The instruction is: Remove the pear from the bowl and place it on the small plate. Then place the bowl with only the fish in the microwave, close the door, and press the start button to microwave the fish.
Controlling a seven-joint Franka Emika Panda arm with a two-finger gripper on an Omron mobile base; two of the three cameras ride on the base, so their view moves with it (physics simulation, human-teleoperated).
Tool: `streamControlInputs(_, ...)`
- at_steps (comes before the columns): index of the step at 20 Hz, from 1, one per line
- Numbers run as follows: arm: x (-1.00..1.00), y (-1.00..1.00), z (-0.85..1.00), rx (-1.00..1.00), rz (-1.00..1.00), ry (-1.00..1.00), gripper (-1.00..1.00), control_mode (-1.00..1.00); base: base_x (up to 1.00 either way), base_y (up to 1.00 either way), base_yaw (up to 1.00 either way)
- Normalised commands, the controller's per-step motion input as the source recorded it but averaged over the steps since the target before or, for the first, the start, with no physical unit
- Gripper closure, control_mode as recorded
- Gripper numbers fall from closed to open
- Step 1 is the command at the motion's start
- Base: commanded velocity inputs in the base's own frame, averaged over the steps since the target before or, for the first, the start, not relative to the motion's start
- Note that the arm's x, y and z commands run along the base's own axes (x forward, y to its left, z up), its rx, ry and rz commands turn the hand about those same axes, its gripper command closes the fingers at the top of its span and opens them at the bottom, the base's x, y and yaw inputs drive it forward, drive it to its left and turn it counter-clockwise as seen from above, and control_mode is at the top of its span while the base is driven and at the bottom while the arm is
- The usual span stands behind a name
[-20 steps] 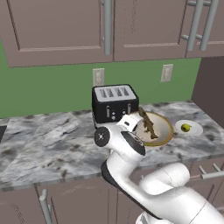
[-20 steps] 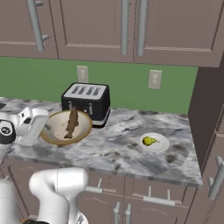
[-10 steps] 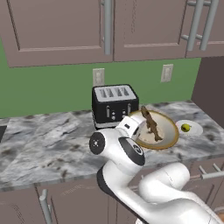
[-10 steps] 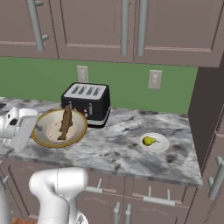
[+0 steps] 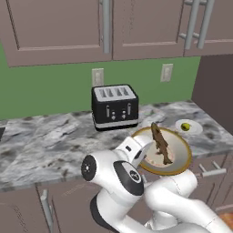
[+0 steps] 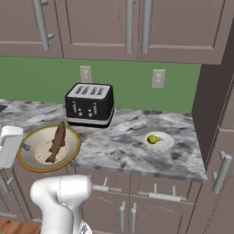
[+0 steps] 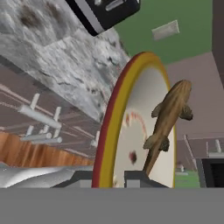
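My gripper [image 7: 109, 178] is shut on the rim of the bowl [image 7: 131, 131], a wide cream bowl with a golden-yellow rim. The bowl [image 5: 176, 160] hangs tilted in front of the counter's edge, off the marble. The dark brown fish [image 5: 161, 143] lies across the bowl's inside, also seen as fish [image 6: 55, 141] in the bowl [image 6: 39, 156] and fish [image 7: 169, 117]. The gripper [image 6: 23, 147] holds the bowl's left side. Farther right, the yellow-green pear [image 6: 154, 139] rests on the small plate [image 6: 165, 142] on the counter; pear [image 5: 185, 126], small plate [image 5: 195, 129]. The microwave is partly in view at the right edge of the hand view.
A black toaster [image 5: 114, 107] stands at the back of the marble counter [image 5: 45, 141], just behind the bowl; toaster [image 6: 89, 104]. Mauve cabinets hang above and drawers with bar handles [image 6: 162, 196] run below. A dark tall panel [image 6: 212, 91] bounds the counter on the right.
The arm has carried the bowl with the fish left and down, away from the toaster and out past the counter's front edge. Pear and plate have stayed put.
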Motion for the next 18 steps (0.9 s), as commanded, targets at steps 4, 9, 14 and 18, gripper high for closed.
streamControlInputs(4, 0.00, 0.00, 0.00, 0.00, 0.00, 0.00, 1.00, 1.00, -1.00, 0.08, -0.25)
streamControlInputs(9, 0.00, 0.00, 0.00, 0.00, 0.00, 0.00, 1.00, 1.00, -1.00, -0.28, -0.23)
streamControlInputs(14, 0.00, 0.00, 0.00, 0.00, 0.00, 0.00, 1.00, 1.00, -0.89, -0.96, -0.35)
streamControlInputs(18, 0.00, 0.00, 0.00, 0.00, 0.00, 0.00, 1.00, 1.00, -0.41, -0.83, -0.59)
